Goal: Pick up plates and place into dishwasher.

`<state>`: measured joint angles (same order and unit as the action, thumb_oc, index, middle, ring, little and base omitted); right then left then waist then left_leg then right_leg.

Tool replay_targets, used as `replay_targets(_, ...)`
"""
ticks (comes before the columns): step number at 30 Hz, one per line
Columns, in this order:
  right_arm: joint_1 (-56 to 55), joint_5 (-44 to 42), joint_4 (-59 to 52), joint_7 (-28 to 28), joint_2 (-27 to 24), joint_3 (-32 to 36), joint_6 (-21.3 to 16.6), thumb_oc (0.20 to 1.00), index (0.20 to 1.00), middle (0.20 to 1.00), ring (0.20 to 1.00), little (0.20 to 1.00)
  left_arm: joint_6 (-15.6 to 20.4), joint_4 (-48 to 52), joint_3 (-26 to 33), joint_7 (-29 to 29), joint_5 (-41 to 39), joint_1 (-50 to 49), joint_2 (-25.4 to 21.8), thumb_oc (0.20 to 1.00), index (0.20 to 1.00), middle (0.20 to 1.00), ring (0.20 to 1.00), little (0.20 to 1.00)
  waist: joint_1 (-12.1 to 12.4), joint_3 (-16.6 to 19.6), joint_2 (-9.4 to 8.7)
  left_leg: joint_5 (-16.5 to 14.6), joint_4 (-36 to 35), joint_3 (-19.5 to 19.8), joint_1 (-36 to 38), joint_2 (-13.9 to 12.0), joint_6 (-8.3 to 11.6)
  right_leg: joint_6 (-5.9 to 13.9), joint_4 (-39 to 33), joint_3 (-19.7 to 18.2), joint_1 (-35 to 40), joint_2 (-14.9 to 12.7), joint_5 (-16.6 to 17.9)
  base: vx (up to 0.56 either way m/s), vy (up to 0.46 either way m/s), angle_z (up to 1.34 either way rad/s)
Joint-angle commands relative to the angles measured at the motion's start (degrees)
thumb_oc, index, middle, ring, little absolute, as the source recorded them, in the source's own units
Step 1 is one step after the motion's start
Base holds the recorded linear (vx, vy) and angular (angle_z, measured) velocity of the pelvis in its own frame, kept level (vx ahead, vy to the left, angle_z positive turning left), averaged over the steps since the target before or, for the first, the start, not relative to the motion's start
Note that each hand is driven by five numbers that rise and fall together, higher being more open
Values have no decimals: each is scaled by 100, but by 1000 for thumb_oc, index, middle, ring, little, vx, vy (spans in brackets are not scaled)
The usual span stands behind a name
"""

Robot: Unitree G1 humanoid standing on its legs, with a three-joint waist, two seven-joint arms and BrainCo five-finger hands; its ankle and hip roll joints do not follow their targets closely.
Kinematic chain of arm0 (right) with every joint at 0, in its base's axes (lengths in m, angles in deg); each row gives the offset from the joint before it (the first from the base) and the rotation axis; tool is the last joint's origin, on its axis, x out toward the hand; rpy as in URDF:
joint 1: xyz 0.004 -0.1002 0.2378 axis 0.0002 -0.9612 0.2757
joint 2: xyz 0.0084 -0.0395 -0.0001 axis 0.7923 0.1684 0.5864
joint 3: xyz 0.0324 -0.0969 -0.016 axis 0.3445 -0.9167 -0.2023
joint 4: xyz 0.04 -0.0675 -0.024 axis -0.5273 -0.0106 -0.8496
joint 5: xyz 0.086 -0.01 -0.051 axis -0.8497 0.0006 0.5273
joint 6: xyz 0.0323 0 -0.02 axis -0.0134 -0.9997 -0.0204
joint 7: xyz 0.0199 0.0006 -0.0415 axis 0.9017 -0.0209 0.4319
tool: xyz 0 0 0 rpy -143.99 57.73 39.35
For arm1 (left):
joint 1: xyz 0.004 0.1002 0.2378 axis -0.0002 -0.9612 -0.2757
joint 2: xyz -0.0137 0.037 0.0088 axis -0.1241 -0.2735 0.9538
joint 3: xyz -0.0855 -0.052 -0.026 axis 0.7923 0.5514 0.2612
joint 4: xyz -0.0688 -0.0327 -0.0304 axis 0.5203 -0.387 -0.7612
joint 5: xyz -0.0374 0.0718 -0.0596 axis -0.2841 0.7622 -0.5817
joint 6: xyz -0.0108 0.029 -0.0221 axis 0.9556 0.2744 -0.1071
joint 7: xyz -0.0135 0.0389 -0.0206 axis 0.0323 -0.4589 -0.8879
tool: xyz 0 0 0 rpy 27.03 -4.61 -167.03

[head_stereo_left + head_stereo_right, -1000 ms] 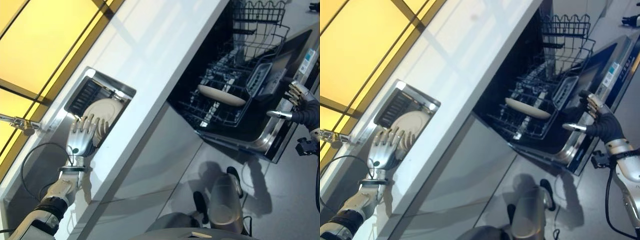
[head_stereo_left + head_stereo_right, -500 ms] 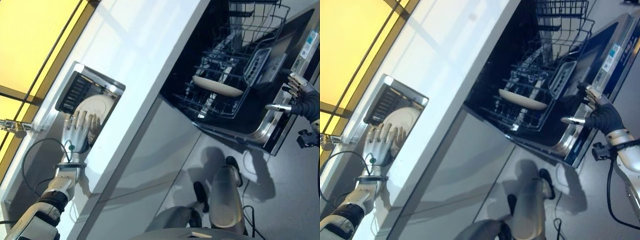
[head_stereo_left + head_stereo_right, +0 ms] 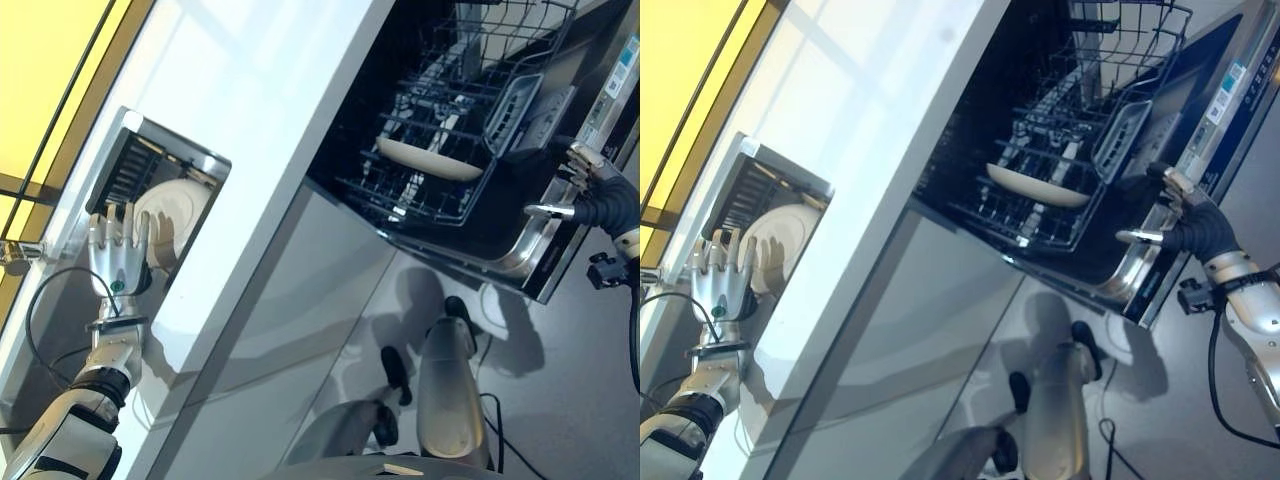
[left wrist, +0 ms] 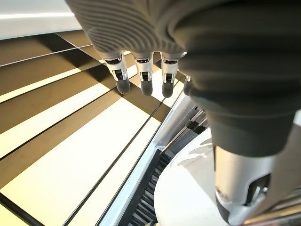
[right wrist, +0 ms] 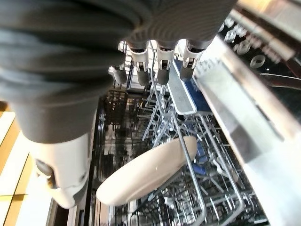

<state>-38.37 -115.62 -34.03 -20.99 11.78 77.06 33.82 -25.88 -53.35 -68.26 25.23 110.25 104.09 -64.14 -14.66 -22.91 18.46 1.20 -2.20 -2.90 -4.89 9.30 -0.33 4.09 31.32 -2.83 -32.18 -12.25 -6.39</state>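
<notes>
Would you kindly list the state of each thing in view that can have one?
Dishwasher door: open, folded down.
Lower rack: pulled out, holding one plate.
Plate in rack: standing on edge between the wires.
Plate in sink: leaning, not yet picked up.
Left hand: open, fingers straight, beside the sink plate.
Right hand: open, by the door's edge, holding nothing.

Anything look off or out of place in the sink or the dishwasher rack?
Nothing stands out. One plate leans in the sink by the open left hand; another plate sits in the lower rack of the open dishwasher. Right hand hangs open by the door. No spills or damage visible.
</notes>
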Motion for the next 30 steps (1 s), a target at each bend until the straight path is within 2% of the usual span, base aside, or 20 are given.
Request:
replay_targets(1,386,-12,-258,124,64,104,-346,1000,1000,1000,1000,1000,-11,-137,165,-88,-403,672,274,200,200,200,200,200,-45,-71,-454,203,261,220,-117,30,141,255,-1564,-83,-263,393,1673,0,0,0)
replay_targets(10,419,86,-247,141,177,2,-418,1000,1000,1000,1000,1000,378,-153,-16,-21,-459,923,246,200,200,200,200,200,-103,-111,-417,206,153,221,-8,39,127,247,-1618,-84,-198,415,1689,0,0,0)
replay_targets(24,193,80,-360,80,214,126,-408,1000,1000,1000,1000,1000,620,44,22,32,-695,601,199,200,200,200,200,200,-112,-94,-311,221,26,243,210,37,138,244,-1769,-56,66,377,1692,0,0,0)
replay_targets(27,161,83,-362,47,230,149,-395,1000,1000,1000,1000,1000,743,46,88,17,-1117,535,211,200,200,200,200,200,-112,-79,-314,220,12,247,238,33,142,245,-1797,-57,107,371,1695,0,0,0)
replay_targets(29,130,64,-377,63,220,155,-385,1000,1000,1000,1000,1000,991,51,197,197,-1665,501,251,200,200,200,200,200,-107,-70,-315,221,-6,250,270,32,144,243,-1806,-51,133,370,1689,0,0,0)
replay_targets(30,104,70,-381,62,229,162,-388,1000,1000,1000,1000,1000,1253,65,228,426,-1994,488,267,382,382,382,382,382,-119,-84,-311,216,-20,265,313,23,146,241,-1774,-34,162,370,1647,0,0,0)
